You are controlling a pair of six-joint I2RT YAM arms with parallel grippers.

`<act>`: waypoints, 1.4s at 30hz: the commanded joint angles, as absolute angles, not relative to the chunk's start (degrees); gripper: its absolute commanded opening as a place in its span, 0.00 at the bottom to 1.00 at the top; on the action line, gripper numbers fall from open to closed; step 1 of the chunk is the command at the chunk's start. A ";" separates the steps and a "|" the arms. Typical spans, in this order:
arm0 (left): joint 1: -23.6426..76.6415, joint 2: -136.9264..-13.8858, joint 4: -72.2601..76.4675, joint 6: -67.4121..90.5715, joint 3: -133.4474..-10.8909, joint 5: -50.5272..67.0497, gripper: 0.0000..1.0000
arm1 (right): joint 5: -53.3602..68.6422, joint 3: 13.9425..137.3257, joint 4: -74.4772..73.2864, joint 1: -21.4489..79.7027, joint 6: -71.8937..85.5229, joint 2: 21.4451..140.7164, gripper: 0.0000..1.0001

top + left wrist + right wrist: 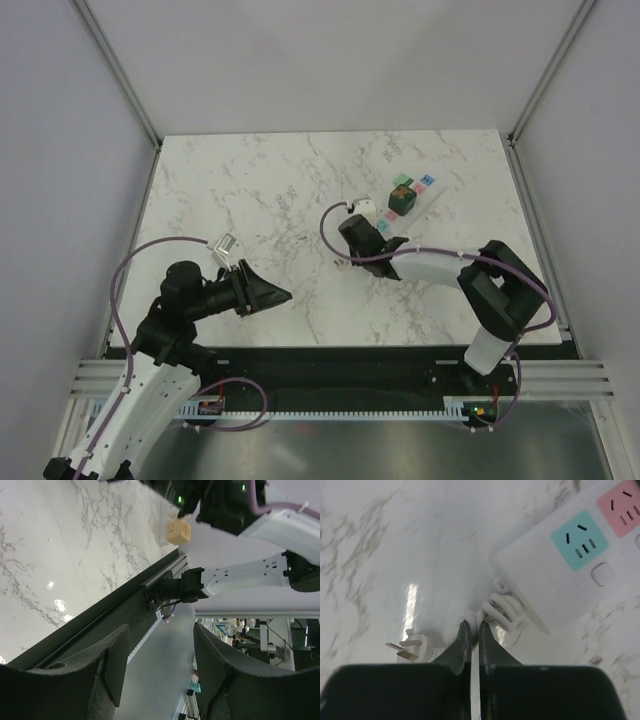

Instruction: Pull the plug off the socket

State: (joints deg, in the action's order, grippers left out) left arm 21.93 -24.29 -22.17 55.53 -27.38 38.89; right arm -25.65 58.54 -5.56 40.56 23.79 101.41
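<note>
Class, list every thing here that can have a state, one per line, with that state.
plug, out of the socket
socket, lying flat on the table
cord stub, coiled, its end not plugged in
left pincer, open, empty
right pincer, shut, tips at the cord stub

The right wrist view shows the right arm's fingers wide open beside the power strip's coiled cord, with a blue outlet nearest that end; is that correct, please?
Not quite: the right arm's fingers are shut together, not wide open. The right wrist view shows them tip to tip beside the coiled cord of the power strip, with the blue outlet nearest that end.
</note>
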 commanded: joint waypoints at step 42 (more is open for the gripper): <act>51.84 -75.92 -24.17 55.36 -61.50 -9.48 0.75 | -3.56 44.57 12.62 10.24 37.26 80.66 0.98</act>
